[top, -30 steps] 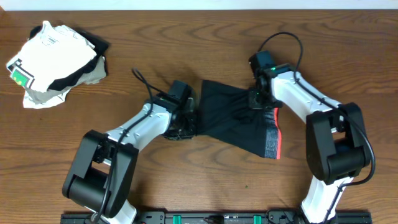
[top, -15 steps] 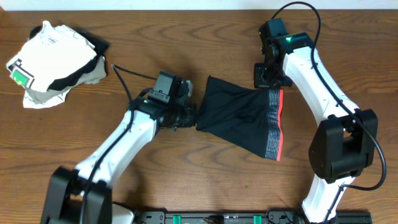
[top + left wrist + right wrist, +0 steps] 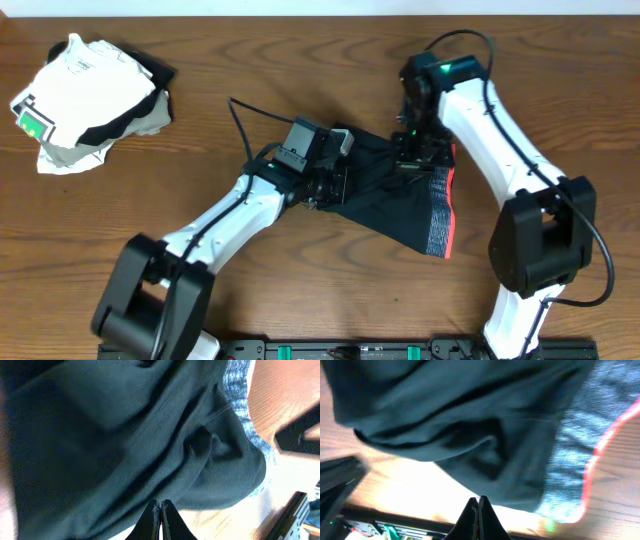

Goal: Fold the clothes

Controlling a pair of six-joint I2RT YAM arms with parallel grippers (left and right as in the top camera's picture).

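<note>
The clothes (image 3: 385, 205), black shorts with a grey waistband (image 3: 437, 215) edged in red-orange, lie bunched at the table's centre. My left gripper (image 3: 335, 188) is at their left edge. In the left wrist view its jaws (image 3: 161, 505) are shut and empty above the black fabric (image 3: 125, 435). My right gripper (image 3: 412, 160) is over the shorts' far side by the waistband. In the right wrist view its jaws (image 3: 479, 501) are shut at the fabric's edge (image 3: 470, 410), with the waistband (image 3: 585, 445) to the right.
A pile with a white garment (image 3: 85, 100) bearing a green tag (image 3: 33, 122) lies at the far left corner. The wooden table (image 3: 300, 60) runs all round. A black rail (image 3: 350, 350) runs along the near edge.
My left gripper has moved right, passing empty above the shorts' left part. My right gripper has risen over the shorts' far side. The shorts lie much as before.
</note>
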